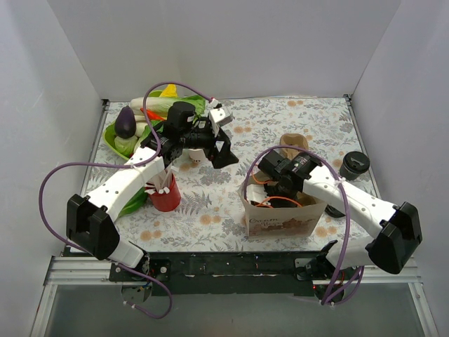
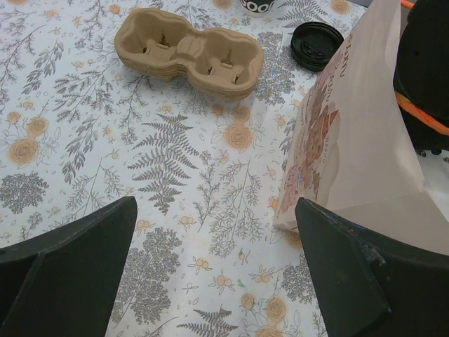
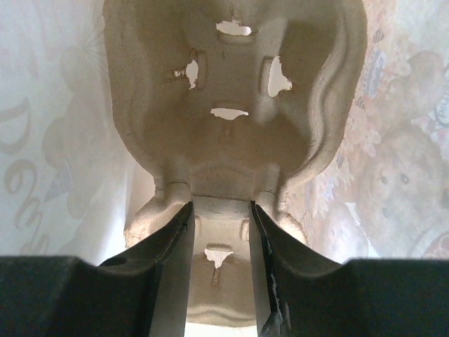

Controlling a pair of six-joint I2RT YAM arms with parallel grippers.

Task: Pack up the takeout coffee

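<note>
The takeout coffee (image 1: 354,164), a small cup with a round black lid, stands on the table at the right, beyond the right arm. Only its base shows at the top edge of the left wrist view (image 2: 256,5). My right gripper (image 1: 278,187) is down inside the paper bag (image 1: 282,225). In the right wrist view it (image 3: 220,205) is shut on the middle bridge of a cardboard carrier (image 3: 231,84) between the bag walls. My left gripper (image 1: 223,151) is open and empty above the table left of the bag; it also shows in the left wrist view (image 2: 216,203).
A stack of cardboard carriers (image 1: 295,143) (image 2: 189,53) lies behind the bag. A loose black lid (image 2: 317,45) lies beside the bag (image 2: 358,140). A white cup with a red mark (image 1: 191,159), a red cup (image 1: 165,195) and a vegetable tray (image 1: 112,137) are at the left.
</note>
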